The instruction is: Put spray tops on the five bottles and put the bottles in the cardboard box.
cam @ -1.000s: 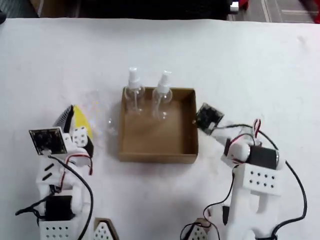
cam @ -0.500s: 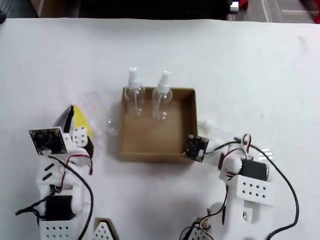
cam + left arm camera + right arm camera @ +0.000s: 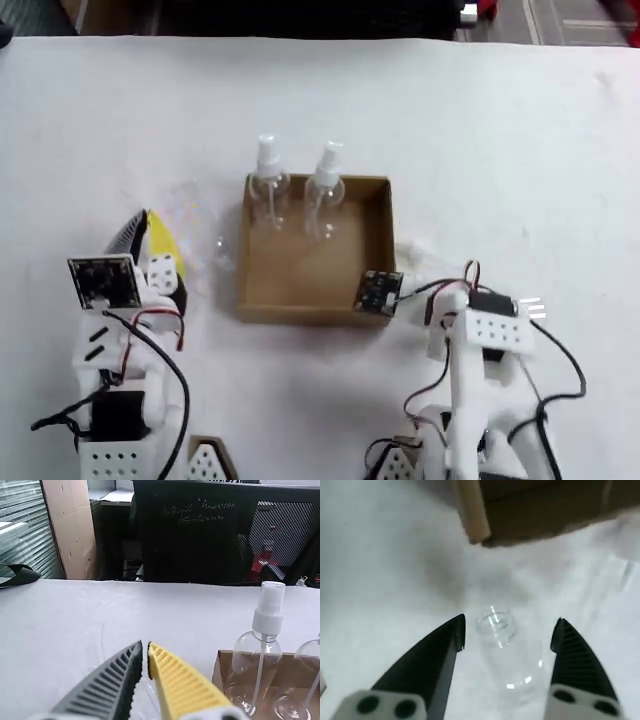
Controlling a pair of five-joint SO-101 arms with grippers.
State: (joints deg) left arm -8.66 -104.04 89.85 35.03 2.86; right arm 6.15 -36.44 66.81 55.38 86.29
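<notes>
On the white worktop (image 3: 500, 120), the cardboard box (image 3: 300, 312) holds two capped bottles (image 3: 268, 190) upright against its far wall. A third bottle (image 3: 507, 650), clear and with its neck open and no spray top, sits outside just beside a box corner. The right end effector (image 3: 510, 625) frames it, spread wide and gripping nothing. The left end effector (image 3: 145, 652) hangs closed to a sliver, empty. The third bottle looks light, thin-walled and slick; a hold across mid-body seems safest.
</notes>
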